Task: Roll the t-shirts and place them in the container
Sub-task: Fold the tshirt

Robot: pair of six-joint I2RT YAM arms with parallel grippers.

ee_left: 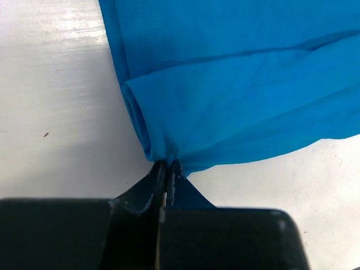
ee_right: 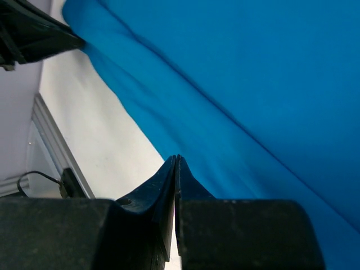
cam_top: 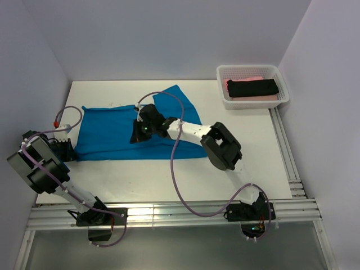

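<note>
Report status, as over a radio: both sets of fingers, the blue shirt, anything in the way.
Left gripper shut on blue t-shirt edge. Right gripper shut in the air above the cloth. Shirt flat, unrolled. Basket far right, nothing blocking.

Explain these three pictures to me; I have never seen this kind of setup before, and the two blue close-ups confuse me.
Two robot arms are bolted at the near edge of a white table. The wide picture looks down from above; each close-up comes from a camera on one wrist. A bright blue cloth t-shirt lies spread out. The left hand is shut, pinching the shirt's edge, seen at the table's left. The right hand is shut in the air above the shirt. At far right, a white plastic mesh basket holds a rolled black shirt on pink cloth.
</note>
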